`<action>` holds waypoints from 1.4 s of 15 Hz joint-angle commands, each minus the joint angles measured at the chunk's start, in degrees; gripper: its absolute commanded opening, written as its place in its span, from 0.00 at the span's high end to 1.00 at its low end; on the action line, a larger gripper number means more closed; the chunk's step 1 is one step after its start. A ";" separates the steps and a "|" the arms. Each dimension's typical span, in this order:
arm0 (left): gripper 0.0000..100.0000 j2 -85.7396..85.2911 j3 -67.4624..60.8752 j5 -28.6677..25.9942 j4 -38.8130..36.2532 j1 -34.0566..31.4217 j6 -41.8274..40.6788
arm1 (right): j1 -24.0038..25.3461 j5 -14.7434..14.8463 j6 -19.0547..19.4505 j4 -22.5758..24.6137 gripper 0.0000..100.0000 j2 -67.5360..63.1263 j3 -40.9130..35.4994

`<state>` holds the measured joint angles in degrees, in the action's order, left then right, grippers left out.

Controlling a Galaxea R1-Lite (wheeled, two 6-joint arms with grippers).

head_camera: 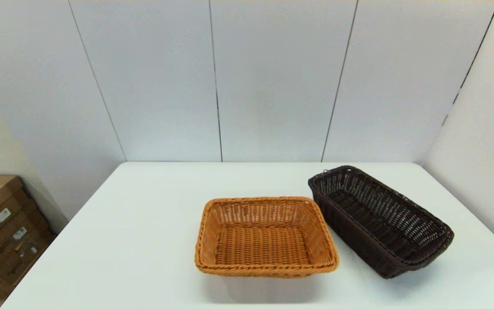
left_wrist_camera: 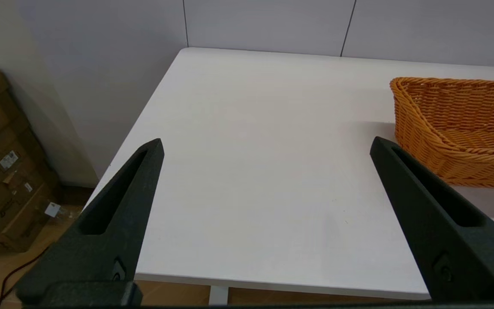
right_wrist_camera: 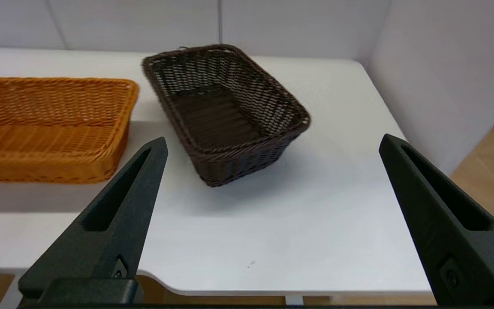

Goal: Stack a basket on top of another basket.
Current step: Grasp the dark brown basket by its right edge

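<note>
Nothing is stacked yet, as far as I can judge; the whole job is still ahead. On the left, the left gripper hangs off the near left edge of the white table, fingers spread wide and holding nothing. Right of it, near the middle of the table, sits the orange-tan rectangular woven wicker basket, empty and flat on the surface. Just beside it to the right lies the dark brown rectangular woven wicker basket, angled, also empty, close to its neighbour but apparently not touching. Furthest right, the right gripper hovers off the near edge facing the dark basket, fingers splayed, gripping nothing. Lifting the dark basket and setting it on the tan one remains.
</note>
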<state>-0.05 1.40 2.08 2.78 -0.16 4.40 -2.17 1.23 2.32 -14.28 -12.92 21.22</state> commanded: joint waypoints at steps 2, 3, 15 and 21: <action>0.00 -0.04 0.00 0.02 0.03 -0.02 0.26 | -7.15 0.00 -4.16 -7.61 0.00 -36.21 21.49; 0.00 -0.04 0.00 0.02 0.03 -0.02 0.26 | -6.71 0.00 -7.59 -11.65 0.00 -41.83 26.15; 0.00 -0.04 0.00 0.02 0.03 -0.02 0.26 | 7.71 6.15 -51.36 -27.12 0.00 -81.21 43.46; 0.00 -0.04 0.00 0.02 -0.05 -0.02 0.26 | 6.13 8.96 -59.27 -26.86 0.00 -87.89 43.11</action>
<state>-0.07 1.43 2.11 2.76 -0.16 4.62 4.51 10.08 -56.58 -40.92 -98.18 64.39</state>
